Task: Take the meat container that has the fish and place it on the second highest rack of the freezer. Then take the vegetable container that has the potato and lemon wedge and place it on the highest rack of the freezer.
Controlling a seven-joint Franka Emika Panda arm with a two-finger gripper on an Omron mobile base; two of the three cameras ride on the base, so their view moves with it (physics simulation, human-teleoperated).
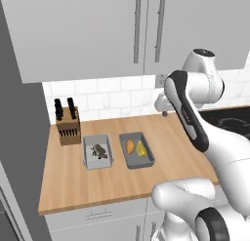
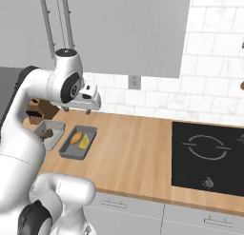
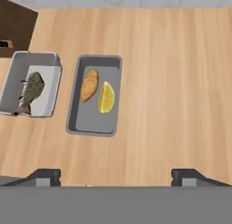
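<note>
Two containers lie side by side on the wooden counter (image 1: 161, 152). The light grey meat container (image 1: 97, 165) (image 3: 50, 82) (image 2: 56, 125) holds a dark fish (image 3: 31, 90). To its right the darker vegetable container (image 1: 138, 160) (image 3: 93, 121) (image 2: 71, 152) holds a potato (image 3: 89, 85) and a lemon wedge (image 3: 106, 97). My gripper (image 1: 166, 114) (image 2: 77, 110) (image 3: 115, 177) hangs high over the counter, to the right of both containers, pointing down. Its jaws stand wide open with nothing between them. The freezer's racks are out of view.
A wooden knife block (image 1: 67, 125) stands at the back left, just behind the meat container. A black cooktop (image 2: 207, 153) is set into the counter on the right. Wall cabinets (image 1: 97, 35) hang overhead, and a tall grey panel (image 1: 19, 137) bounds the counter's left end.
</note>
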